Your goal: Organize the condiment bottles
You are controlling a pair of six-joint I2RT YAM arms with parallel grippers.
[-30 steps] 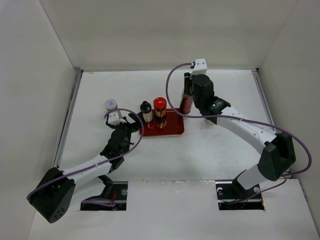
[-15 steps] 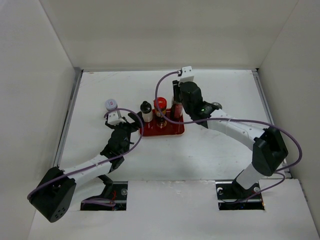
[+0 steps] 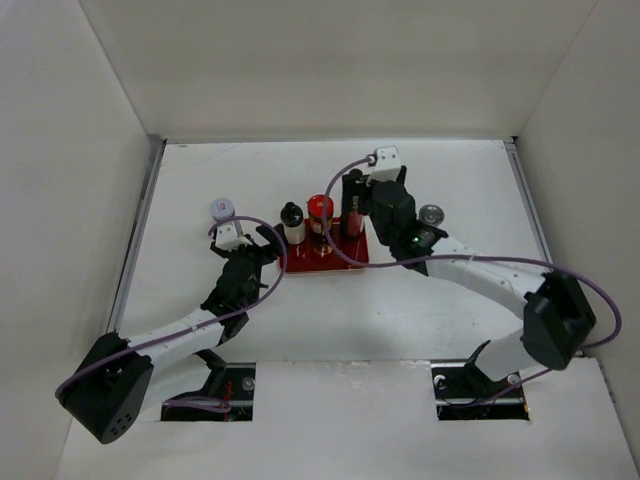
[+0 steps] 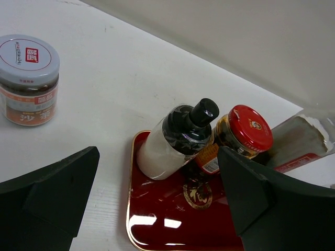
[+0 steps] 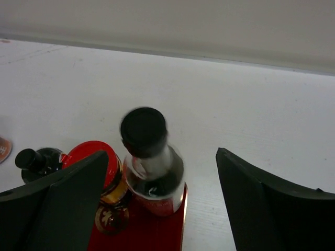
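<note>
On the red tray [image 3: 340,262], at its right end, the tall dark-filled bottle [image 3: 352,203] now stands upright just right of the red-lidded jar [image 3: 320,212]. A second ago the right arm held it out beyond the tray's far right corner, above the desk [image 3: 400,320]. The right wrist view shows the right fingers [image 5: 63,198] spread wide on either side of the bottle with a gap on each side, so they appear to have released it. Its cap is a little blurred, and I cannot tell whether it has fully settled. The small white black-capped bottle [image 3: 292,222] keeps its place at the tray's left end, so three of the five bottles now stand in a row on the tray. The left fingers [image 4: 57,188] are also parted and grasp nothing, and they have not moved from their spot just near and left of the tray. Two silver-lidded jars are still on the desk: the left jar [image 3: 221,208] beyond the left arm, and the right jar [image 3: 432,213] just beside the right arm. By my judgement these two are what is left to bring in, and each sits close to an arm with free fingers.
</note>
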